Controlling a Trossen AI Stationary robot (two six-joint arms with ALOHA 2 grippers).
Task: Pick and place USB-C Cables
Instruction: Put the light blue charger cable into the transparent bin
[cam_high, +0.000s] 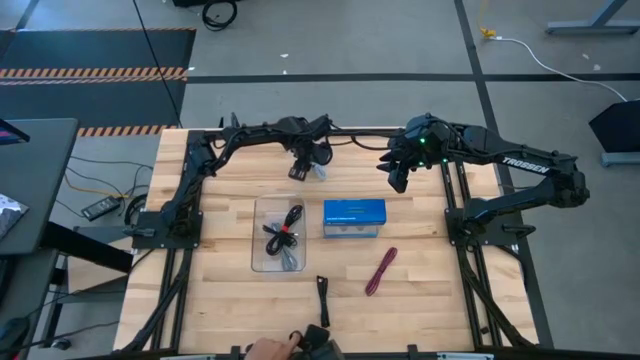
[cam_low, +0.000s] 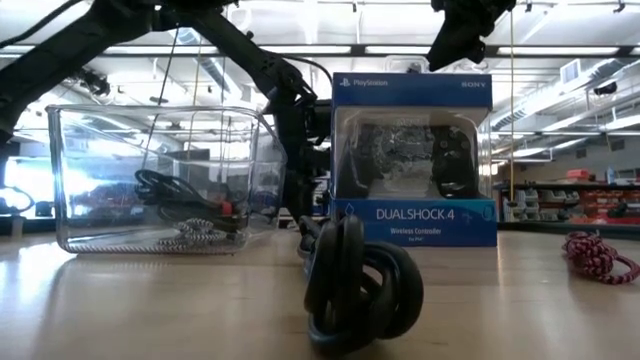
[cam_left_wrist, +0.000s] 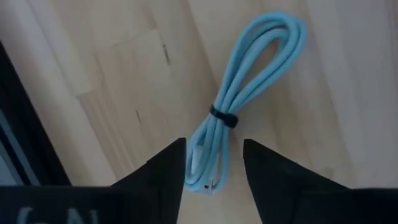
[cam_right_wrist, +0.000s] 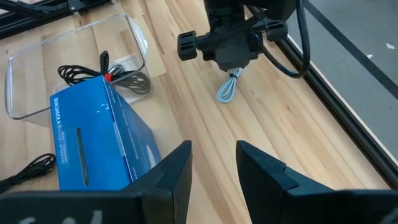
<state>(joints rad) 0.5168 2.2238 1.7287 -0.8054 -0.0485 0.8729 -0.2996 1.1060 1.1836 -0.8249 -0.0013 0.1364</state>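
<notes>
A light blue cable bundle (cam_left_wrist: 249, 81) lies flat on the wood at the table's far middle; it also shows in the high view (cam_high: 319, 174) and the right wrist view (cam_right_wrist: 227, 91). My left gripper (cam_left_wrist: 214, 149) is open just above it, one finger on either side of the bundle's plug end, touching nothing. My right gripper (cam_high: 398, 182) is open and empty, held high to the right of it. A black-and-red cable (cam_high: 283, 228) and a grey braided one (cam_high: 286, 260) lie in the clear tray (cam_high: 262, 262). A maroon-pink cable (cam_high: 381, 270) and a black cable (cam_high: 322, 297) lie on the table nearer the front.
A blue controller box (cam_high: 354, 218) stands right of the tray. A person's hand (cam_high: 270, 348) and a dark object (cam_high: 318, 340) are at the table's near edge. In the low view a black cable bundle (cam_low: 360, 290) sits close in front of the box (cam_low: 415, 160).
</notes>
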